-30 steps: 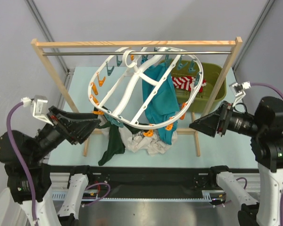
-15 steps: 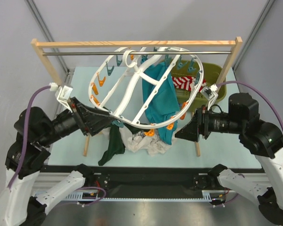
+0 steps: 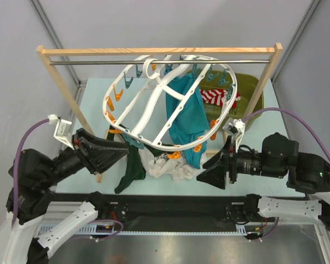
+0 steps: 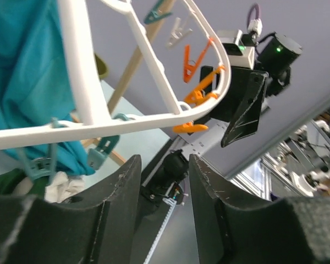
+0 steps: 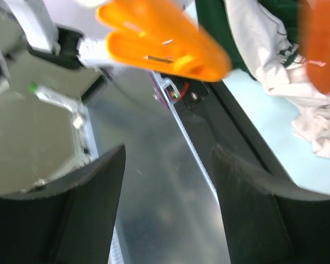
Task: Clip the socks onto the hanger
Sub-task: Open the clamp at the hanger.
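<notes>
Socks (image 3: 214,97) not on the hanger (image 3: 154,145) yet: the striped fabric sits in the olive bin (image 3: 248,102) at the far right, behind the ring. Hanger hangs tilted from the wooden rack (image 3: 159,51), with a teal garment (image 3: 184,121) hanging from it. Left gripper (image 3: 121,149) is just under the near-left rim, jaws parted, empty. Right gripper (image 3: 204,168) is below the near-right rim, jaws wide, empty. An orange clip (image 5: 159,47) is close ahead of its fingers.
</notes>
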Robot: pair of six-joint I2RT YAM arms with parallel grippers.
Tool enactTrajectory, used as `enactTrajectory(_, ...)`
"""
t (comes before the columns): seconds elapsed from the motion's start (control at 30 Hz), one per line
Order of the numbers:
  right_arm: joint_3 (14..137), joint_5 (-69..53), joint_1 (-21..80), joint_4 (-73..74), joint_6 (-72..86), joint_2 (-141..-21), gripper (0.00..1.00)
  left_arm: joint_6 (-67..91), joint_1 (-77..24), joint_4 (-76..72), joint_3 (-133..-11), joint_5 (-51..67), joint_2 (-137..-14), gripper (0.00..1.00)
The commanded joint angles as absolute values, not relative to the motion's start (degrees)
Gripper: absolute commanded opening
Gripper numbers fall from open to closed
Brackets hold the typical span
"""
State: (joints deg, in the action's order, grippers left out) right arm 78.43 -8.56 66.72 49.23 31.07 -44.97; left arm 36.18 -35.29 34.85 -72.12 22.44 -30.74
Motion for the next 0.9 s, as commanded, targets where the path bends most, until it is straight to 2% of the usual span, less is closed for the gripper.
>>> enactTrajectory(0.0, 77.6, 7.6, 77.1, 41.3, 25.7, -47.1, 0.69, 40.0, -35.6, 22.8, -66.2, 31.5, -29.0, 0.45)
enactTrajectory(0.17, 77.8, 20.8, 88.3, 35.8, 18.7, -49.6, 0.72, 40.3, -35.6, 18.8, -63.5, 39.8, -28.3, 0.46)
enactTrajectory(0.3, 76.2, 31.3, 92.5, 32.0, 15.7, -50.5, 0.72, 40.3, -35.7, 18.7, -63.5, 39.0, -28.6, 0.47)
enactTrajectory(0.5, 67.6, 46.6, 102.3, 14.4, -2.9, -49.0, 0.75, 40.8, -35.7, 19.0, -61.7, 36.5, -28.2, 0.49)
enactTrajectory(0.77, 62.9, 45.4, 102.5, 4.8, -16.6, -47.2, 0.74, 38.9, -35.7, 20.9, -62.0, 35.2, -28.8, 0.48)
enactTrajectory(0.87, 59.9, 43.8, 102.5, 1.6, -23.4, -46.8, 0.7, 36.6, -35.7, 22.3, -62.2, 35.7, -28.7, 0.48)
